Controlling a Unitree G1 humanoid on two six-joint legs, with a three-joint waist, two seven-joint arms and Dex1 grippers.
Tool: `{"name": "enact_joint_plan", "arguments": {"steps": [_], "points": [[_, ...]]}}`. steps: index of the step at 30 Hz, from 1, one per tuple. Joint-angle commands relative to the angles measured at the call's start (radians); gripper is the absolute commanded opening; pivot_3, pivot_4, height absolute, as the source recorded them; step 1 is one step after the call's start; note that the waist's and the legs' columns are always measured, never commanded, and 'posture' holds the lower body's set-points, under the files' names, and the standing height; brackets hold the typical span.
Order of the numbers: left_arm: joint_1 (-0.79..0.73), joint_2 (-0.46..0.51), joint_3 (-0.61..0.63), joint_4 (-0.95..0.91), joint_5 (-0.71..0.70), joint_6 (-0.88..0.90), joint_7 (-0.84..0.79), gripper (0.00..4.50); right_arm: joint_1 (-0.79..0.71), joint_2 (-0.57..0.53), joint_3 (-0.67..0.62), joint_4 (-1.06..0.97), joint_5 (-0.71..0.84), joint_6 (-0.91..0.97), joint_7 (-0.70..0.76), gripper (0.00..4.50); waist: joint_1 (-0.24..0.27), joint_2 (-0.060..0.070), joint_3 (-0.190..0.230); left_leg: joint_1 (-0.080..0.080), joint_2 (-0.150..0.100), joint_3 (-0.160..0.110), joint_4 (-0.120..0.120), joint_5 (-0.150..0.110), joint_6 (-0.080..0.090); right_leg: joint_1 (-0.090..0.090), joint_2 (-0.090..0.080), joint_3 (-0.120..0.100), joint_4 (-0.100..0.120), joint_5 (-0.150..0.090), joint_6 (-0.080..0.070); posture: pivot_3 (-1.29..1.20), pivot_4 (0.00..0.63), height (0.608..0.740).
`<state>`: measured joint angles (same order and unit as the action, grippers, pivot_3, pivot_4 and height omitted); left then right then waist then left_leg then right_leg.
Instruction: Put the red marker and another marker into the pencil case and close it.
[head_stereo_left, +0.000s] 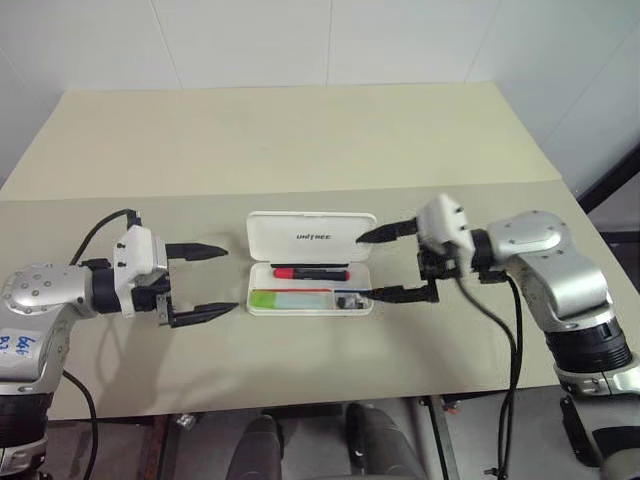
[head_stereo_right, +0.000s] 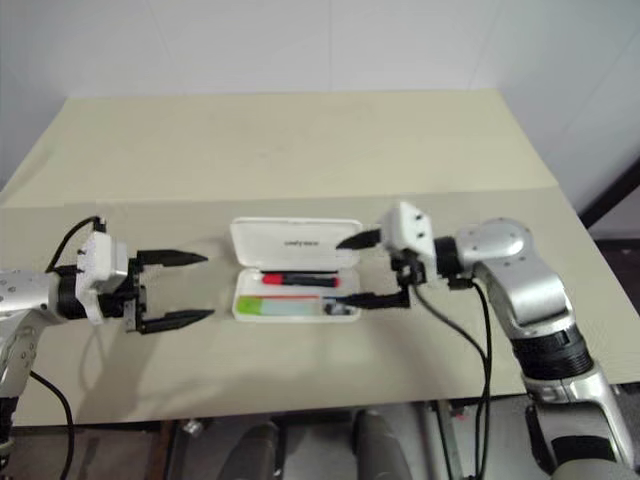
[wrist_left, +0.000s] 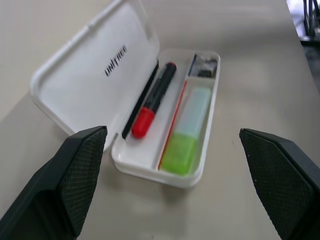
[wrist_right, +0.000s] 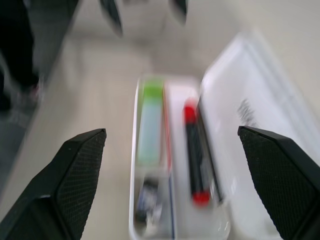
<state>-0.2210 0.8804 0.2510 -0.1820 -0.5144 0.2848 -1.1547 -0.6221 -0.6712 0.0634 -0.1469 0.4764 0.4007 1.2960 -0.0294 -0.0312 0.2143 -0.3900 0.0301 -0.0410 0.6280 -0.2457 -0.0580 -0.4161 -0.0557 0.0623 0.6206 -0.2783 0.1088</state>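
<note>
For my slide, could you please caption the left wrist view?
Open pencil case holding red marker and green-and-clear block.

Both arms are built of rounded silver-grey metal shells joined by black bands. At the lower left of the head view, the left arm's shoulder housing shows small dark screws and blue handwritten marks. A white boxy wrist block carries the left gripper (head_stereo_left: 200, 282), with two slim, pointed black fingers (wrist_left: 75, 180) faced with fine mesh-like texture. The right gripper (head_stereo_left: 385, 264), at centre right, looks alike. Black cables loop from each wrist block along the arms.
</note>
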Motion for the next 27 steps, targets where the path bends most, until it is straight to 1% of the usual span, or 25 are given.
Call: {"name": "enact_joint_plan", "arguments": {"steps": [1,3,6,12,13,15,17,20,22,23,27], "points": [[-0.015,0.004,0.059,0.003,-0.063,0.022,-0.003,3.90,-0.001,0.002,-0.103,-0.057,0.126,0.054,-0.025,4.50,-0.004,0.000,0.000,0.000,0.000,0.000,0.000,0.000,0.000,0.000,0.000,0.000,0.000,0.000,0.000,0.00,0.150,0.740],[-0.020,0.005,0.069,0.012,-0.081,0.038,-0.008,3.21,0.005,-0.010,-0.118,-0.064,0.140,0.058,-0.026,4.50,-0.005,0.000,0.000,0.002,0.000,0.000,0.000,0.000,0.000,0.001,0.000,0.000,0.000,-0.001,-0.001,0.00,0.150,0.740],[-0.049,0.007,0.074,0.031,-0.098,0.048,-0.007,2.24,0.024,-0.028,-0.121,-0.042,0.111,0.009,-0.010,4.50,-0.003,0.000,0.000,0.002,0.000,0.000,-0.001,0.000,0.000,0.001,0.000,0.000,0.001,-0.001,-0.002,0.00,0.150,0.740],[-0.081,0.007,0.074,0.054,-0.112,0.062,-0.012,0.16,0.015,-0.026,-0.113,-0.003,0.087,-0.042,-0.013,4.50,-0.001,0.000,0.000,0.001,0.000,0.000,0.000,0.000,0.000,0.002,0.000,0.000,-0.001,-0.002,-0.003,0.00,0.150,0.740],[-0.083,0.008,0.074,0.057,-0.113,0.065,-0.012,0.02,0.013,-0.025,-0.112,0.003,0.082,-0.048,-0.014,4.50,-0.001,0.000,0.000,0.002,0.000,0.000,0.000,0.000,0.000,0.002,0.000,0.000,-0.001,-0.002,-0.003,0.00,0.150,0.740],[-0.100,-0.003,0.077,0.069,-0.119,0.070,0.003,0.02,0.010,-0.027,-0.109,0.016,0.073,-0.062,-0.012,4.50,-0.002,0.000,0.000,0.002,0.000,0.000,-0.001,0.000,0.000,0.002,0.000,0.000,-0.001,-0.001,-0.002,0.00,0.150,0.740],[-0.149,-0.038,0.079,0.117,-0.105,0.047,0.051,0.02,0.004,-0.028,-0.105,0.033,0.062,-0.073,-0.012,4.50,-0.001,0.000,0.000,0.002,0.000,0.000,-0.001,0.000,0.000,0.002,0.000,0.000,-0.001,-0.001,-0.002,0.00,0.150,0.740],[-0.247,-0.091,0.063,0.237,-0.022,-0.033,0.146,0.02,-0.011,-0.022,-0.096,0.062,0.044,-0.092,-0.015,4.50,0.001,0.000,0.000,0.002,0.000,0.000,0.001,0.000,0.000,0.002,0.000,0.000,0.000,-0.001,-0.001,0.00,0.150,0.740],[-0.321,-0.118,0.040,0.333,0.066,-0.094,0.243,0.02,-0.020,-0.019,-0.088,0.075,0.034,-0.101,-0.016,4.50,0.001,0.000,0.000,0.002,0.000,0.000,0.001,0.000,0.000,0.002,0.000,0.000,0.000,0.001,0.001,0.00,0.150,0.740],[-0.352,-0.128,0.029,0.376,0.105,-0.113,0.289,0.02,-0.023,-0.018,-0.085,0.079,0.030,-0.102,-0.017,4.50,0.001,0.000,0.000,0.002,0.000,0.000,0.001,0.000,0.000,0.002,0.000,0.000,0.000,0.004,0.007,0.00,0.150,0.740],[-0.403,-0.171,-0.035,0.497,0.179,-0.174,0.304,0.02,-0.027,-0.022,-0.064,0.077,0.015,-0.082,-0.023,4.50,0.001,0.000,0.000,0.001,-0.001,0.000,0.001,0.000,0.000,0.002,0.000,0.000,-0.001,0.005,0.008,0.00,0.150,0.740]]}}
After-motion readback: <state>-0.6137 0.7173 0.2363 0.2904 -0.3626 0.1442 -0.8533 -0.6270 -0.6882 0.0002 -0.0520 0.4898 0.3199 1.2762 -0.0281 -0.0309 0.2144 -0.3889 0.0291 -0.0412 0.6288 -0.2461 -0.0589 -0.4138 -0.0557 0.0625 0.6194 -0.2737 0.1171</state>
